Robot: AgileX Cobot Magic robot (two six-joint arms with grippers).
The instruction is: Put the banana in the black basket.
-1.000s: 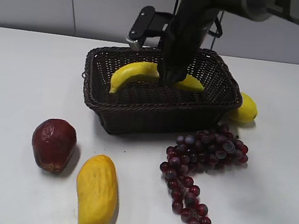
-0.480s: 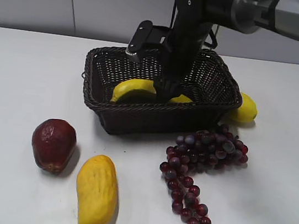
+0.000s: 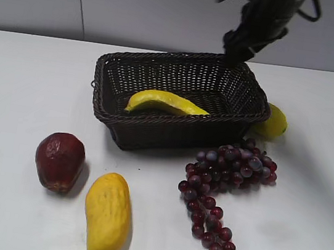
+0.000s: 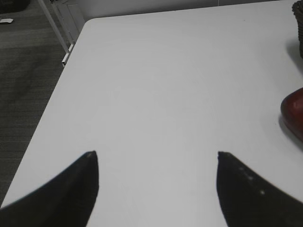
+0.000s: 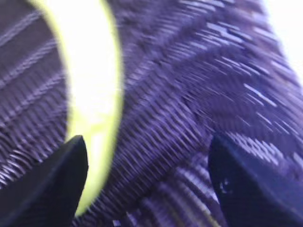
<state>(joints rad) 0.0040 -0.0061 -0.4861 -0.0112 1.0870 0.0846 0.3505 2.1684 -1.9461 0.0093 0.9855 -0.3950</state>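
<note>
One banana (image 3: 166,102) lies inside the black basket (image 3: 173,126) (right gripper (image 5: 147,184) spread, empty).

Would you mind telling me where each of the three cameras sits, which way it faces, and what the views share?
Exterior view: in front of the table, looking down at a slant at the black basket holding the banana; the right arm shows at the top, above the basket's far rim.
Left wrist view: on the left arm, facing bare table; the left gripper is open.
Right wrist view: on the right arm, looking blurrily down into the basket; the right gripper is open.
Shared: exterior and right wrist views both show banana and basket.
</note>
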